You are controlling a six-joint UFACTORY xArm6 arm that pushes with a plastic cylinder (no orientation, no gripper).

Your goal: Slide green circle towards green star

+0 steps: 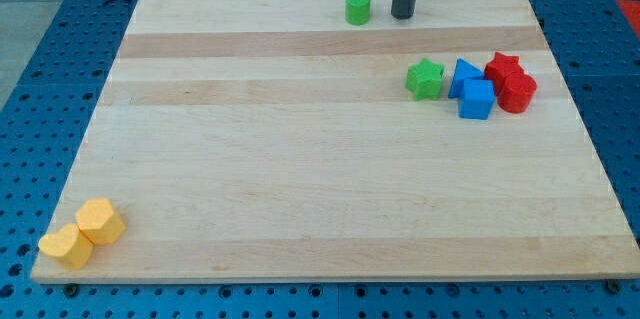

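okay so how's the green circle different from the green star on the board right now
Shape: the green circle is a round, smooth-sided block; the green star has points.
Place: the green circle sits near the view's top edge of the board; the green star lies lower and further to the view's right.
Company: the green circle stands alone with my tip just to its right; the green star sits beside a cluster of blue and red blocks.
Both share the same green.
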